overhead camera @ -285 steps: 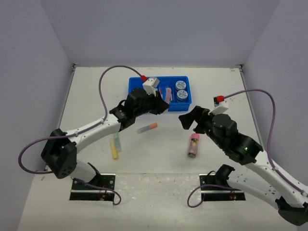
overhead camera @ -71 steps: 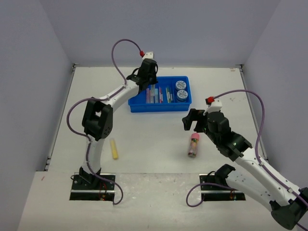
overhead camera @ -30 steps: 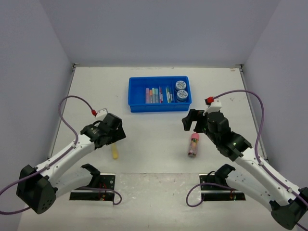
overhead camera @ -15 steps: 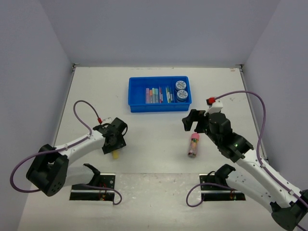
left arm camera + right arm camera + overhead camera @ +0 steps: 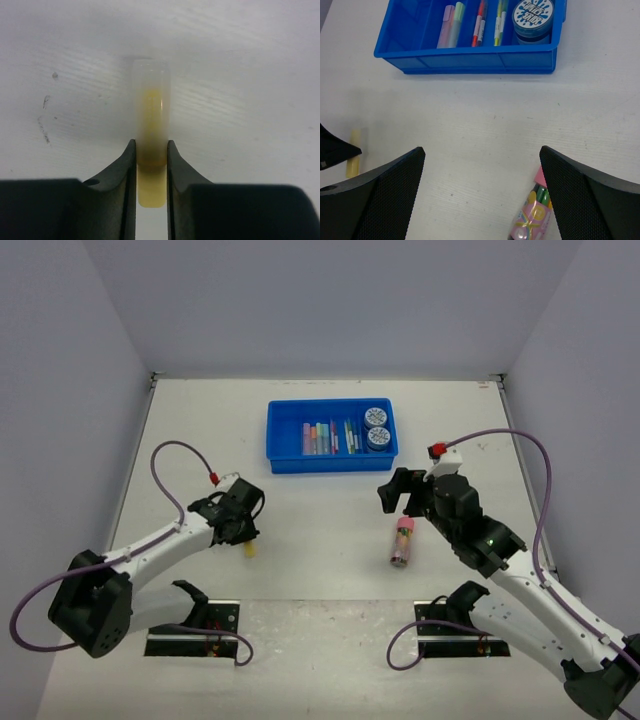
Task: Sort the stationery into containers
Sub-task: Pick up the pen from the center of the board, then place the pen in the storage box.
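Note:
My left gripper [image 5: 241,530] [image 5: 151,150] is shut on a yellow marker [image 5: 151,115], whose end sticks out toward the arm base [image 5: 250,549]. The blue tray [image 5: 332,465] stands at the back centre and holds pastel markers [image 5: 318,437], thin pens and two round tubs with patterned lids [image 5: 377,427]. My right gripper [image 5: 396,493] [image 5: 482,150] is open and empty, hovering just beyond the pink patterned tube [image 5: 402,542] [image 5: 532,220], which lies on the table. In the right wrist view the tray [image 5: 470,62] is ahead and the yellow marker [image 5: 354,160] is at the left.
White table with grey walls on three sides. The two arm bases [image 5: 195,625] sit at the near edge. Purple cables [image 5: 165,475] loop beside each arm.
My left arm has come back from the tray to the near left and closed on the yellow marker, which has shifted slightly right. The right arm has moved only slightly.

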{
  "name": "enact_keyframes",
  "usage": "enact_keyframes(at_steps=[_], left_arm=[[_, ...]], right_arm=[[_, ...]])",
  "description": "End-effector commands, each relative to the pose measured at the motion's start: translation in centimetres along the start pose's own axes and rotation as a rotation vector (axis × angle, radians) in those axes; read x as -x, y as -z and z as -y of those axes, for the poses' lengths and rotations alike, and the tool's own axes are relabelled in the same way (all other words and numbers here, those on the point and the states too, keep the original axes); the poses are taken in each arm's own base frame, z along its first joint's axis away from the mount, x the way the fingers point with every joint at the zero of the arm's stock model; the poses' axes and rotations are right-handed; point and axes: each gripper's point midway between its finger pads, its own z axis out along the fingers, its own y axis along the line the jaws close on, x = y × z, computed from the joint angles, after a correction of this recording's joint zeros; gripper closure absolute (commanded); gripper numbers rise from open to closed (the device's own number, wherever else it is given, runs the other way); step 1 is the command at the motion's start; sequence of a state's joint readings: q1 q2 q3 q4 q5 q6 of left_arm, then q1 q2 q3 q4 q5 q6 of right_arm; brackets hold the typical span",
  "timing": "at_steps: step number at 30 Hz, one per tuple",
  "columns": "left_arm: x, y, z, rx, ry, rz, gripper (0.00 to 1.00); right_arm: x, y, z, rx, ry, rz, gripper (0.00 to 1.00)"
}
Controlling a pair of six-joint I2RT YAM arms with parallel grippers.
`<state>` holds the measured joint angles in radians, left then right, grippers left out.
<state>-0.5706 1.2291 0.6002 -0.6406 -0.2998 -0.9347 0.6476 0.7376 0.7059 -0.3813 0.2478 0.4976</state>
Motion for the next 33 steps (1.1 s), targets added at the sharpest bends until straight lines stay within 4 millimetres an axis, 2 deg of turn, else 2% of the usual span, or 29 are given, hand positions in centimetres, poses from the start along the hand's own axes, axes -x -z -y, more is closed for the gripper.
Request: enact_keyframes(at_steps=[1, 2, 3, 4, 5, 6, 8, 9, 12, 16, 19, 22, 23, 25, 26, 27, 28, 31, 32, 33], left_arm=[[9.3, 7.3, 8.5, -0.384, -0.052, 0.324, 1.0], [11.5, 9.2, 10.3, -0.447, -0.066, 0.394, 1.0], [13.3, 10.0, 11.8, -0.449, -0.085, 0.42, 1.0], [14.1, 10.3, 12.4, -0.45, -0.093, 0.431, 1.0], [15.2, 10.4, 13.8, -0.444, -0.128, 0.431, 1.0], [16.3, 8.9, 15.8, -0.412, -0.193, 0.405, 1.0], [19.7, 9.2, 20.0, -0.442, -0.246, 0.436, 1.0], [20.5, 8.5, 21.1, -0.425, -0.262, 0.425, 1.0], [25.1, 5.3, 25.8, -0.349, -0.287, 0.438, 1.0], [26.4, 0.7, 28.2, -0.283, -0.319, 0.379, 1.0], [26.4, -1.8, 28.4, -0.255, -0.325, 0.355, 1.0], [26.0, -3.1, 27.5, -0.243, -0.312, 0.333, 1.0], [26.0, -3.0, 27.5, -0.253, -0.302, 0.338, 1.0], [25.1, -3.6, 26.8, -0.249, -0.306, 0.321, 0.98], [25.0, -3.5, 26.8, -0.256, -0.304, 0.318, 0.93], [24.8, -3.4, 26.8, -0.264, -0.303, 0.312, 0.8], [24.5, -3.3, 26.8, -0.271, -0.305, 0.304, 0.63], [24.5, -2.0, 27.0, -0.306, -0.299, 0.311, 0.33], [24.7, -0.8, 27.2, -0.334, -0.294, 0.324, 0.26], [25.0, 0.5, 27.3, -0.361, -0.289, 0.34, 0.24]], right_arm=[[0.6, -0.1, -0.1, 0.004, -0.01, 0.028, 0.01], [0.6, -0.1, -0.1, 0.003, -0.009, 0.029, 0.01], [0.6, -0.1, -0.1, 0.003, -0.01, 0.031, 0.01], [0.7, 0.0, -0.1, 0.003, -0.01, 0.033, 0.01], [0.7, 0.0, 0.0, 0.003, -0.011, 0.034, 0.01], [0.7, 0.0, 0.0, 0.0, -0.012, 0.035, 0.01], [0.7, 0.0, 0.1, -0.002, -0.01, 0.036, 0.01], [0.6, -0.1, 0.1, -0.006, -0.009, 0.034, 0.01], [0.6, -0.1, 0.5, -0.026, -0.007, 0.033, 0.01], [0.5, -0.1, 0.7, -0.036, -0.004, 0.029, 0.01], [0.3, -0.3, 0.8, -0.042, 0.001, 0.019, 0.01], [0.1, -0.5, 0.8, -0.046, 0.004, 0.009, 0.01], [0.1, -0.5, 0.8, -0.047, 0.005, 0.008, 0.01], [0.0, -0.8, 0.8, -0.055, 0.009, -0.002, 0.01], [-0.1, -0.9, 0.9, -0.058, 0.01, -0.006, 0.01], [-0.2, -1.0, 0.9, -0.06, 0.011, -0.011, 0.01], [-0.4, -1.1, 0.9, -0.06, 0.012, -0.018, 0.01], [-0.7, -1.3, 1.0, -0.073, 0.01, -0.037, 0.01], [-1.1, -1.4, 1.2, -0.089, 0.005, -0.058, 0.01], [-1.7, -1.4, 1.5, -0.109, -0.001, -0.089, 0.01]])
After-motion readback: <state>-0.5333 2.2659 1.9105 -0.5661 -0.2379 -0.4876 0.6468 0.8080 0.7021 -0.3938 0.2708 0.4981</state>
